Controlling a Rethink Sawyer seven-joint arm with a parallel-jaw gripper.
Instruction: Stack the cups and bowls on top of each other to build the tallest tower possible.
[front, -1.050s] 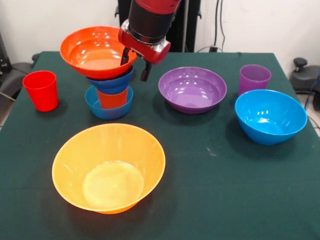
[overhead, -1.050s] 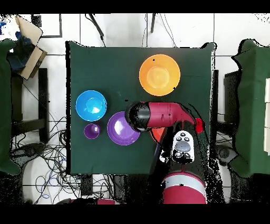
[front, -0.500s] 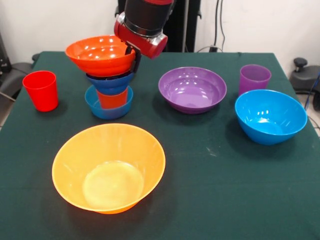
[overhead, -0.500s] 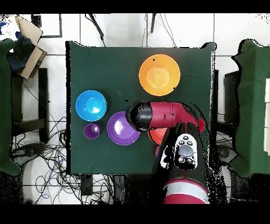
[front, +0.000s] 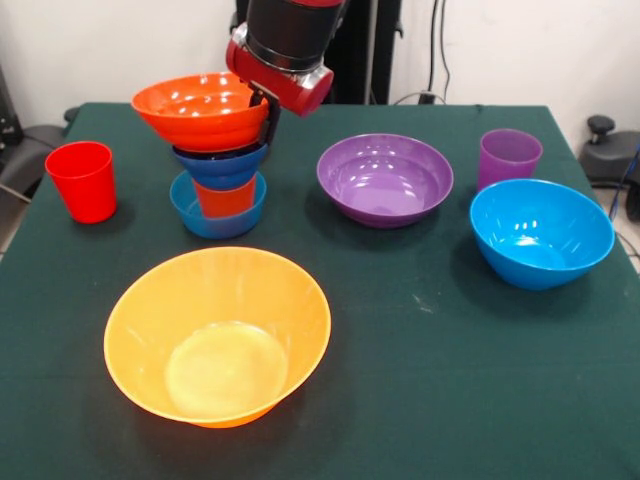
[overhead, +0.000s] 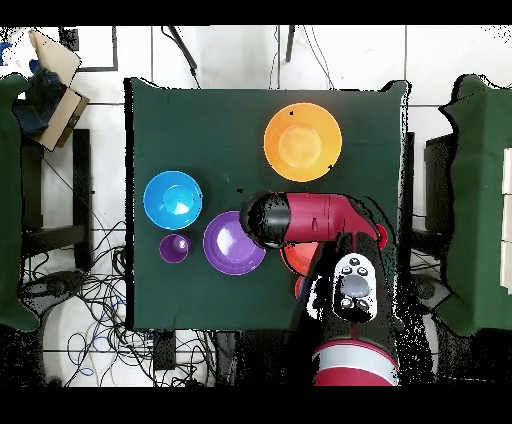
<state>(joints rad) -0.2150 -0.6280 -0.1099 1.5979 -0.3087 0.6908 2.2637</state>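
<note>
A red-orange bowl (front: 198, 110) sits level on top of a dark blue bowl (front: 222, 165). Below them an orange-red cup (front: 225, 197) stands in a small light blue bowl (front: 216, 218). My gripper (front: 268, 113) is at the right rim of the red-orange bowl, and its grip is hidden. Near the front lies the big yellow-orange bowl (front: 217, 335) (overhead: 302, 141). A red cup (front: 82, 180) stands at the left. A purple bowl (front: 385, 178), a purple cup (front: 509, 157) and a large light blue bowl (front: 541, 231) are to the right. In the overhead view my arm (overhead: 310, 217) covers the stack.
The dark green table (front: 430, 380) ends close behind the stack and just past the red cup. Cables and chairs surround it in the overhead view, and a box (overhead: 55, 90) lies off its corner.
Over the last second my gripper rose and shifted a little left. The red-orange bowl went from tilted to level on the stack. Nothing else moved.
</note>
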